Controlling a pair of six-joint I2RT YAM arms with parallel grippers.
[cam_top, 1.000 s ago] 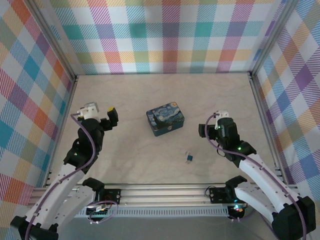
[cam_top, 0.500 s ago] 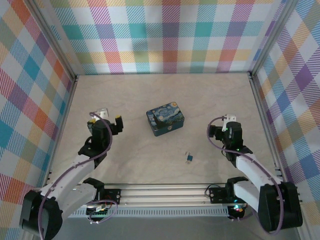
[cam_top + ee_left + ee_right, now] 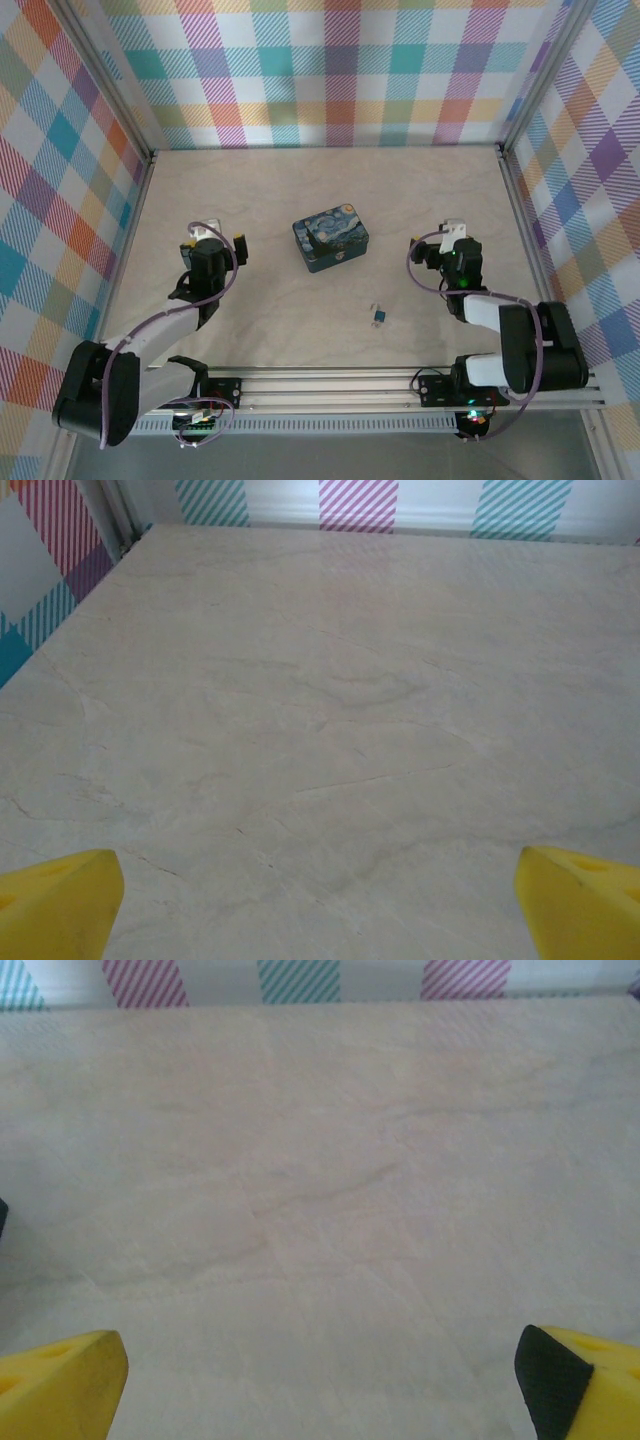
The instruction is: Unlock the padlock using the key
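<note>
Top external, arms folded lower than before, left gripper (image 3: 214, 246) and right gripper (image 3: 441, 252) spread empty, padlock (image 3: 379, 314) seemingly unmoved.

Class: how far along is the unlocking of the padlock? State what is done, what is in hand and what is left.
Done: nothing visible. The padlock lies untouched on the table, near the painted tin.
In hand: nothing. The left gripper and right gripper are open, empty and away from it.
Left: grasping the padlock and the whole unlocking.

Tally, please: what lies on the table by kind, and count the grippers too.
painted tin: 1
blue padlock: 1
grippers: 2 (left gripper, right gripper, both open and holding nothing)
Total: 4
</note>
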